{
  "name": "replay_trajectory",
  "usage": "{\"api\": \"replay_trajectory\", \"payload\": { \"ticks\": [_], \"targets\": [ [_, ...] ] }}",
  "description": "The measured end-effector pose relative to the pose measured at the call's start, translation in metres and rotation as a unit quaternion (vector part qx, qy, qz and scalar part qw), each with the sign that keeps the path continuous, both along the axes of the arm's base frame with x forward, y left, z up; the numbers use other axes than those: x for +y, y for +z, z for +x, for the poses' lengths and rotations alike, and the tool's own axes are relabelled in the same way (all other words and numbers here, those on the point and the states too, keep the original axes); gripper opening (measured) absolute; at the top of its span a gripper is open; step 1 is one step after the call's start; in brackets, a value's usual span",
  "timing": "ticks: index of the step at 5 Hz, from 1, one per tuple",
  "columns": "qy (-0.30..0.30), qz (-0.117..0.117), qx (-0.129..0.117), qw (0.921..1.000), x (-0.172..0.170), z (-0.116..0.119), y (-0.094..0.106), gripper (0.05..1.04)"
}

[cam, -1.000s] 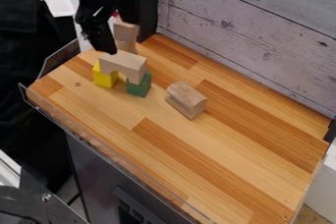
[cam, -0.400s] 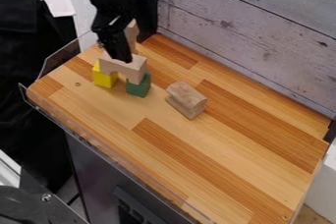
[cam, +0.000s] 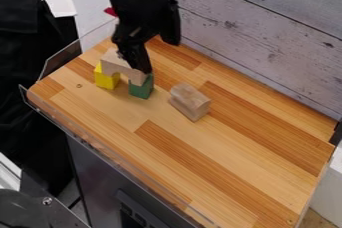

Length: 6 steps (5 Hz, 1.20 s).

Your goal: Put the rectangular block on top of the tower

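Observation:
The black gripper (cam: 158, 57) hangs above the back right side of the tower, fingers spread, one tip close to the bridge-shaped wooden block (cam: 121, 65); whether they touch I cannot tell. That block lies across a yellow block (cam: 106, 77) at left and a green block (cam: 141, 88) at right. To the tower's right, apart from it, a plain wooden block (cam: 190, 103) with grooved sides rests on the table.
The wooden table (cam: 220, 157) has a clear plastic guard (cam: 107, 142) along its front left edge. A grey plank wall (cam: 267, 37) rises behind it. Something small and red (cam: 110, 11) shows left of the arm.
The gripper has moved right and somewhat down in the view. The wooden pieces seen behind it earlier are now hidden by the arm. The tower and the grooved block have stayed put.

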State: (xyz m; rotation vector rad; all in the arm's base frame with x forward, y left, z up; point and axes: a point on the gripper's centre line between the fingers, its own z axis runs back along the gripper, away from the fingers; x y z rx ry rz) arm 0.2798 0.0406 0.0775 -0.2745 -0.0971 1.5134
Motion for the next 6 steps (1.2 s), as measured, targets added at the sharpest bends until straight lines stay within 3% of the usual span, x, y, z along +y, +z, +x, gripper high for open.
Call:
{"api": "replay_trajectory", "payload": {
  "ticks": [3, 6],
  "targets": [
    [-0.059, -0.032, -0.023, 0.9974, -0.025, 0.029, -0.014, 0.999],
    [-0.055, -0.023, 0.020, 0.9980, -0.023, 0.026, -0.036, 0.999]
  ]
}}
